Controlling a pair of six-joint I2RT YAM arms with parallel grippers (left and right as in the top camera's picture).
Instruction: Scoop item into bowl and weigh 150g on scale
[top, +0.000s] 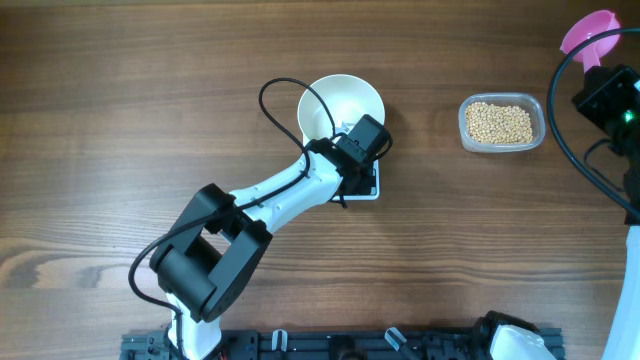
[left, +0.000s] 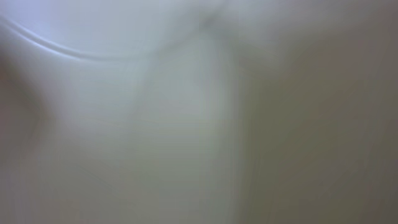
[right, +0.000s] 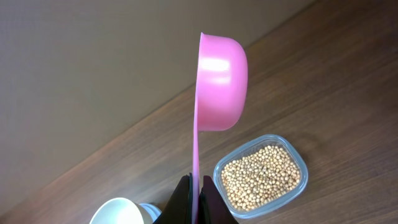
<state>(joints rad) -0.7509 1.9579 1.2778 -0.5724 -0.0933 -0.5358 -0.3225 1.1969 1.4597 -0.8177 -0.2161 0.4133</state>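
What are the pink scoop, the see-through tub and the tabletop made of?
The scoop looks like glossy plastic: even pink colour and a soft highlight on its shell. The tub is probably thin clear plastic, since the beans show through its wall. The tabletop is matte wood or wood-look laminate, with brown grain streaks; I can't tell which.

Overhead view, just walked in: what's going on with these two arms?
The right tool is clamped on the handle of a pink scoop, held up in the air near the clear tub of beans. The left tool is shut and sits at the white bowl by the scale; its wrist view is too blurred to show any grip. The bowl looks empty, so no beans are in it yet.
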